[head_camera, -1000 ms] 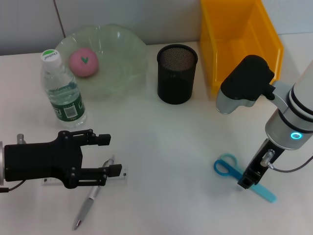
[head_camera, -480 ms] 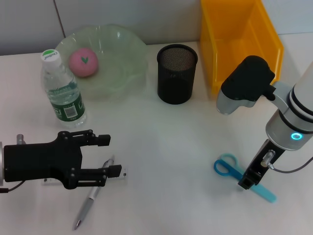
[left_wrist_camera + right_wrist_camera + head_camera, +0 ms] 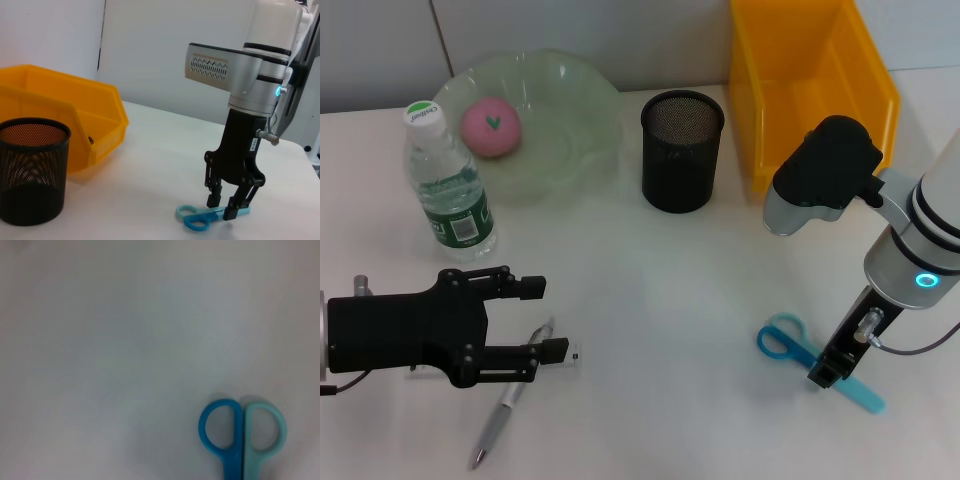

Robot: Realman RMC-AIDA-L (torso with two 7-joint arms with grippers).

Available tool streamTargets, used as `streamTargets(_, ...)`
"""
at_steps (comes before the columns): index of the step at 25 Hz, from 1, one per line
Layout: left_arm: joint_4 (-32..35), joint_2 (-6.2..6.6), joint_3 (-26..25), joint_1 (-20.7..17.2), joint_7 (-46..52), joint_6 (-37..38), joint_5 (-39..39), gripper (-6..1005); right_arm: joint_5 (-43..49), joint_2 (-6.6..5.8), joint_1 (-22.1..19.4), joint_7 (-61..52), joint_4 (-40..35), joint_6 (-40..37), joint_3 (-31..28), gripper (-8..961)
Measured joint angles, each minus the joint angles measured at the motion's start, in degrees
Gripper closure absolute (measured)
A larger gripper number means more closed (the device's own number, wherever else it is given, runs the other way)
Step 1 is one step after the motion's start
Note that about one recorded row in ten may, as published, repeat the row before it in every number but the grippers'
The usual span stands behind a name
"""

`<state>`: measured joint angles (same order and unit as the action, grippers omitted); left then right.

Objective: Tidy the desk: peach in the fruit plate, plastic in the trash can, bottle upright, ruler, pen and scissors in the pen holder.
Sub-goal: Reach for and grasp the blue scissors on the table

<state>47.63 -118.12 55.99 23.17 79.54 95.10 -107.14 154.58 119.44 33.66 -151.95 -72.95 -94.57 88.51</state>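
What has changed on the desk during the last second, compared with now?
Almost nothing visibly changed. The left hand hovers open over the pen and ruler, as before. The right hand stands at the scissors, fingers on either side, as before. Peach, bottle and pen holder stayed in place.

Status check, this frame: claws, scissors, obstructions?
Right claw down, straddling scissors, not closed. Left claw open, hovering over pen. Holder empty-looking, path unobstructed.
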Motion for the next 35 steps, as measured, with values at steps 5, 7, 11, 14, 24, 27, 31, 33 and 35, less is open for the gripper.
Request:
streamTargets(5, 0.0, 0.0, 0.0, -0.1, 0.0, 0.0, 0.0, 203, 0.0, 0.06, -0.1, -0.1, 0.0, 0.0, 0.4, 605)
streamTargets(7, 0.0, 0.0, 0.0, -0.2, 0.1, 0.1, 0.0, 203, 0.0, 0.08, -0.2, -0.2, 0.0, 0.0, 0.8, 605)
streamTargets(11, 0.0, 0.0, 0.1, -0.3, 0.1, 0.2, 0.0, 203, 0.0, 0.09, -0.2, -0.5, 0.0, 0.0, 1.4, 605)
streamTargets(14, 0.0, 0.0, 0.1, -0.3, 0.1, 0.2, 0.0, 203, 0.0, 0.09, -0.1, -0.6, 0.0, 0.0, 1.4, 613)
streamTargets(24, 0.1, 0.0, 0.0, -0.4, 0.1, 0.2, 0.0, 203, 0.0, 0.03, 0.0, -0.6, -0.2, 0.0, 1.4, 662)
streamTargets(27, 0.1, 0.0, 0.0, -0.4, 0.1, 0.2, 0.0, 203, 0.0, 0.01, 0.1, -0.6, -0.1, 0.0, 1.4, 682)
streamTargets(31, 0.2, 0.0, 0.0, -0.4, 0.1, 0.3, 0.0, 203, 0.0, -0.08, 0.2, -0.6, 0.0, -0.1, 1.4, 709)
streamTargets(33, 0.2, 0.0, 0.0, -0.4, 0.1, 0.3, 0.1, 203, 0.0, -0.09, 0.2, -0.6, -0.2, -0.1, 1.4, 722)
streamTargets(35, 0.2, 0.0, 0.0, -0.4, 0.1, 0.3, 0.1, 203, 0.0, -0.09, 0.2, -0.6, -0.3, -0.1, 1.4, 734)
